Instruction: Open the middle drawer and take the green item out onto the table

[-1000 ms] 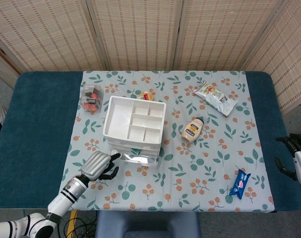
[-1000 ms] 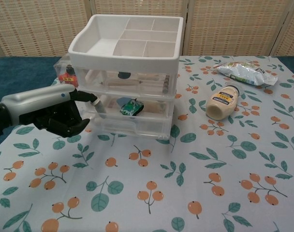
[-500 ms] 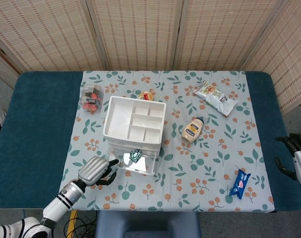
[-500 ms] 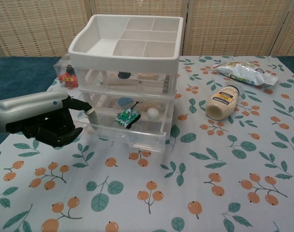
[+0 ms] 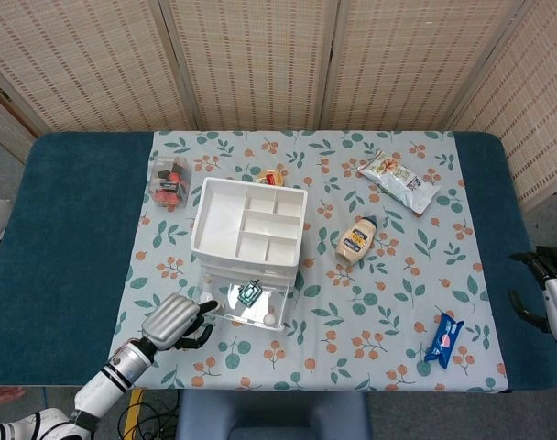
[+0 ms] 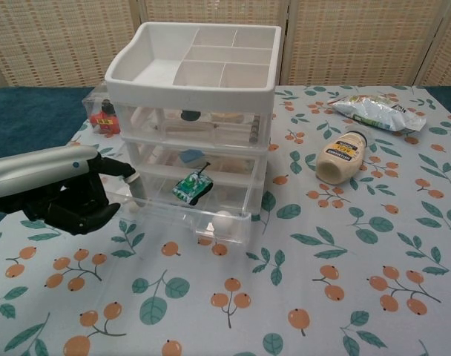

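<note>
A white three-tier organiser (image 5: 248, 229) (image 6: 192, 89) stands on the floral cloth. Its clear middle drawer (image 5: 246, 305) (image 6: 182, 204) is pulled well out toward me. Inside it lie a small green toy tank (image 5: 252, 292) (image 6: 192, 185) and a white ball (image 6: 223, 217). My left hand (image 5: 173, 320) (image 6: 58, 190) is at the drawer's left front corner, one fingertip hooked on its edge, the other fingers curled. My right hand (image 5: 546, 275) hangs off the table's right edge, away from everything, fingers apart and holding nothing.
On the cloth lie a mayonnaise bottle (image 5: 356, 240) (image 6: 343, 156), a snack bag (image 5: 398, 181) (image 6: 375, 112) and a blue packet (image 5: 444, 338). A clear box of red items (image 5: 169, 181) (image 6: 103, 119) sits left of the organiser.
My left hand has drawn back toward me, pulling the middle drawer from nearly shut to well out. The green tank and the white ball came forward with it.
</note>
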`<state>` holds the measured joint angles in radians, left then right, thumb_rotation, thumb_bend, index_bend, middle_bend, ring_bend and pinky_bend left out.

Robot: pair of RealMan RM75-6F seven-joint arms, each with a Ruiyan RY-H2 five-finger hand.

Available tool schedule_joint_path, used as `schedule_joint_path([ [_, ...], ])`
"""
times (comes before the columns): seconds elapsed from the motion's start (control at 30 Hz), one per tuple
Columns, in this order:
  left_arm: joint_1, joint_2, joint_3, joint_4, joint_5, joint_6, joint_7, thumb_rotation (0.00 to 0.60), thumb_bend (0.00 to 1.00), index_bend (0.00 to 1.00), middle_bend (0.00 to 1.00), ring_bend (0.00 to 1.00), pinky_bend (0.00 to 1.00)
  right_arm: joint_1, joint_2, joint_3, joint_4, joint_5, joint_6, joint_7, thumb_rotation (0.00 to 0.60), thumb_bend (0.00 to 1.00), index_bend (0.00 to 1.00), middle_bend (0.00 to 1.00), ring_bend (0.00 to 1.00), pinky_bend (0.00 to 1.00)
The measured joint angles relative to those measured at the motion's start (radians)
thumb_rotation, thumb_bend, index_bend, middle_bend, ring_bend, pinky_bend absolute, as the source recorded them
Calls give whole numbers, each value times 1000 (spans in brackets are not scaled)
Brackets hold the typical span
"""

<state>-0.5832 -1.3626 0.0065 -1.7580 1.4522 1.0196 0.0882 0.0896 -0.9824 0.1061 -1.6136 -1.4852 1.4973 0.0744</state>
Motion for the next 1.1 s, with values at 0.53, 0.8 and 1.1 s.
schedule_joint_path([
  [0.53, 24, 4, 17, -14, 13, 17, 3, 600, 551, 327, 913, 911, 1000, 2, -3, 1, 9, 2, -4, 7, 600, 385, 246, 314, 212, 266],
  [0.8, 27, 6, 23, -23, 36, 20, 0, 600, 550, 116, 911, 911, 1000, 1, -3, 1, 9, 2, -2, 7, 600, 385, 246, 314, 213, 267],
  [1.1, 31, 22, 27, -42, 65, 36, 0, 600, 548, 110, 910, 909, 1000, 0, 1, 2, 9, 4, -1, 9, 600, 387, 246, 314, 214, 266],
])
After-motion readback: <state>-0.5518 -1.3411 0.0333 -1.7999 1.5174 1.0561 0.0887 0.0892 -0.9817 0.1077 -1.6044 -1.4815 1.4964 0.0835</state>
